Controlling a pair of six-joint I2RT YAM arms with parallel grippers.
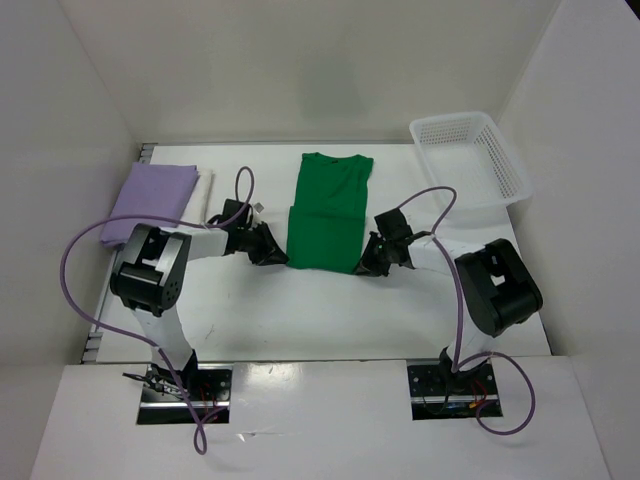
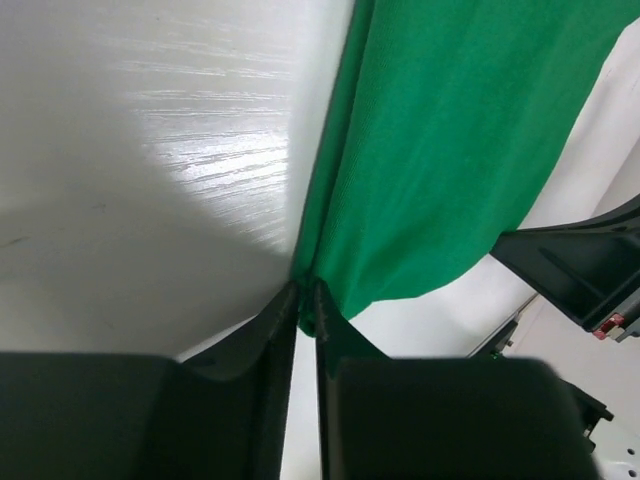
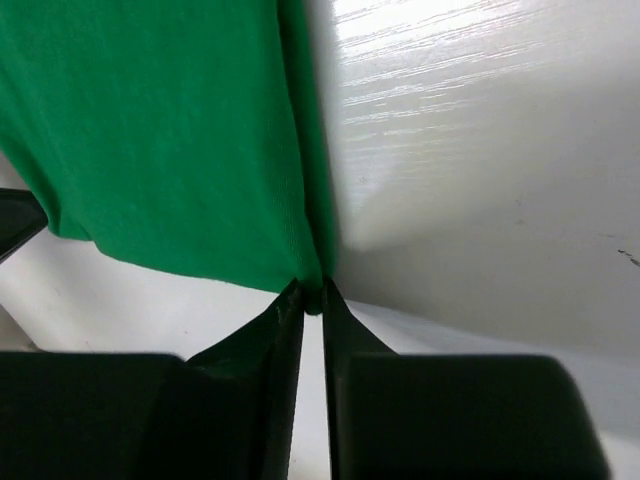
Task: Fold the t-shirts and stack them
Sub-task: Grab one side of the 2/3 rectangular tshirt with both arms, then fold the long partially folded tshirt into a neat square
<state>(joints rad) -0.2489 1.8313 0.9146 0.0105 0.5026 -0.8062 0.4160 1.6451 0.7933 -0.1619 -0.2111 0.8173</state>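
Pinching near corners of the green t-shirt: left tool, right tool. Pull it flat along the table toward the front next.

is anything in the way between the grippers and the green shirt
Nothing visible stands between them. The left gripper and the right gripper each pinch a near corner of the green shirt, with cloth directly between the fingers and no other object at either corner.

Cloth, matt, fine-knit: green t-shirt; glossy grained white table.
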